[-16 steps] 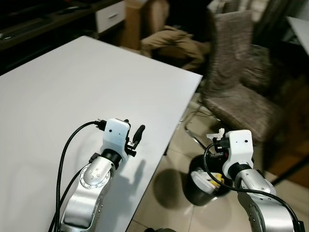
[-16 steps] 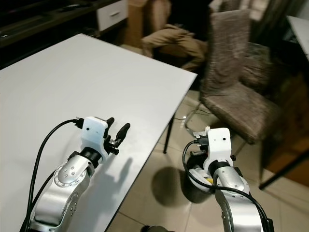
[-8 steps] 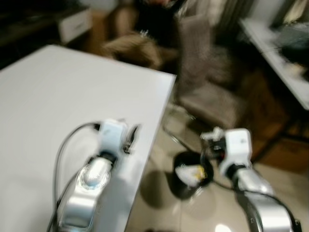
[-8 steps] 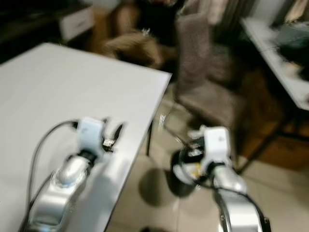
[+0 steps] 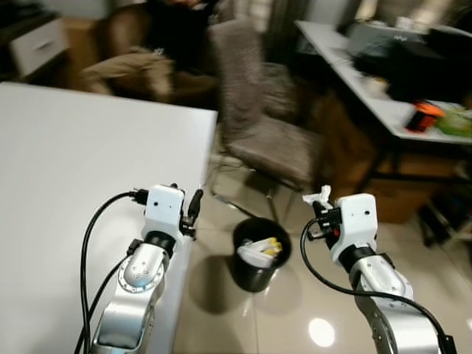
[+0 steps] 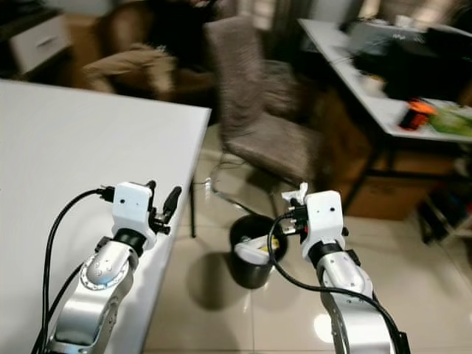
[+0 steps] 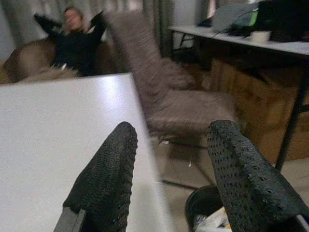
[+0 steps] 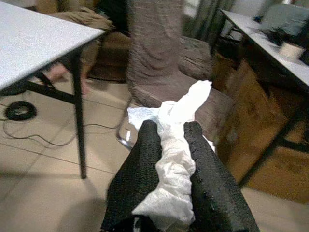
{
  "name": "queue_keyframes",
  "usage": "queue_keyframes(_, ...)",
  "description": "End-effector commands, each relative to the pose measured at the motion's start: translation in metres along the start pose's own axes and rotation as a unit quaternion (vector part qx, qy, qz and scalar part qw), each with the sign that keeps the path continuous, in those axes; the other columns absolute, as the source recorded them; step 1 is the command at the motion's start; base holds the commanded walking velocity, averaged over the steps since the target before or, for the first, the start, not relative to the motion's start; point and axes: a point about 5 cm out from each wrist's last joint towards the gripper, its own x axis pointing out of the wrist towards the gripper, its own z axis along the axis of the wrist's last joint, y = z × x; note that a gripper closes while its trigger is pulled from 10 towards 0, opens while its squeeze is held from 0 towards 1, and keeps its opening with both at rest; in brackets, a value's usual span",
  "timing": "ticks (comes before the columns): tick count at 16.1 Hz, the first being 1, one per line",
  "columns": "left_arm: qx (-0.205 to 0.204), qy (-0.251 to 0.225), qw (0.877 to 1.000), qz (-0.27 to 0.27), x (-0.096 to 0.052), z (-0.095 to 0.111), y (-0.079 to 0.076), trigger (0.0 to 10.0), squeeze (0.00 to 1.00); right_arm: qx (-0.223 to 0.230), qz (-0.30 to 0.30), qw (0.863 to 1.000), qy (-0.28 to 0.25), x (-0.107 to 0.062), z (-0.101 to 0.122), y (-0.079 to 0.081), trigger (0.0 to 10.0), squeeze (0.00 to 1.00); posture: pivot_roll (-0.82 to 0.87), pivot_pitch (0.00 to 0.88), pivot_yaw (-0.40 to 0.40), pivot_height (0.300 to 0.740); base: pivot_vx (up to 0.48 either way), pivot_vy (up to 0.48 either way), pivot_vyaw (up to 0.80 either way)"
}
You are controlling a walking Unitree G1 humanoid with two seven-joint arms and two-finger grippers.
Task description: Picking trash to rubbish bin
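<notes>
The right gripper (image 8: 166, 159) pinches a crumpled white tissue (image 8: 174, 145) between its two fingers, holding it up in the air just to the right of the rubbish bin (image 5: 259, 254), not yet over its mouth, presumably to carry it there for dropping. The left gripper (image 7: 169, 179) hangs spread and empty above the near edge of the white worktop (image 5: 66, 169), out of the way. The black bin stands on the tiled floor (image 5: 295, 310) between the two arms and already contains some paper. Beyond it stands a grey chair (image 5: 258, 125), and further back a person (image 7: 72, 43) lounges on a sofa.
</notes>
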Motion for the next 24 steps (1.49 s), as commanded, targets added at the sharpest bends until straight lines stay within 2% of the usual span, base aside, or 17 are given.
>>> queue_keyframes(1,0.01,0.001,1.0,-0.023,0.003,-0.001,-0.01,10.0,0.0,-0.008,-0.005,1.0,0.019,-0.001,-0.008,-0.006,10.0,0.0,-0.19,0.0,-0.072,0.74,0.0,0.0,-0.8)
queue_keyframes(4,0.017,0.014,0.999,-0.029,0.006,-0.004,-0.013,10.0,0.0,-0.015,0.02,0.998,0.056,-0.001,-0.021,0.0,10.0,0.0,-0.19,0.0,-0.064,0.74,0.0,-0.399,0.0)
queue_keyframes(9,0.031,0.018,0.999,-0.029,0.009,-0.006,-0.015,10.0,0.0,-0.014,0.039,0.998,0.047,0.006,-0.029,0.013,10.0,0.0,-0.19,0.008,-0.057,0.74,0.0,-0.48,0.0)
queue_keyframes(13,0.026,0.022,0.999,-0.026,0.009,-0.007,-0.013,10.0,0.0,-0.02,0.044,0.998,0.045,0.005,-0.031,0.015,10.0,0.0,-0.19,0.015,-0.054,0.74,0.0,-0.48,0.0)
queue_keyframes(15,0.007,0.055,0.998,-0.042,0.01,-0.013,-0.015,10.0,0.0,-0.021,0.043,0.998,0.044,0.005,-0.031,0.013,10.0,0.0,-0.19,0.017,-0.051,0.74,0.0,0.24,0.0)
queue_keyframes(17,0.008,0.053,0.998,-0.032,0.011,-0.014,-0.013,10.0,0.0,-0.022,0.039,0.998,0.044,0.005,-0.031,0.012,10.0,0.0,-0.2,0.019,-0.046,0.74,0.0,0.48,0.0)
queue_keyframes(22,0.008,0.052,0.998,-0.033,0.011,-0.015,-0.012,10.0,0.0,-0.021,0.038,0.998,0.043,0.007,-0.033,0.012,10.0,0.0,-0.2,0.005,-0.043,0.74,0.0,0.0,0.0)
queue_keyframes(24,0.015,0.054,0.998,-0.026,0.01,-0.023,-0.01,10.0,0.0,-0.026,0.047,0.997,0.047,0.009,-0.039,0.014,10.0,0.0,-0.19,0.002,-0.043,0.74,0.0,0.0,0.0)
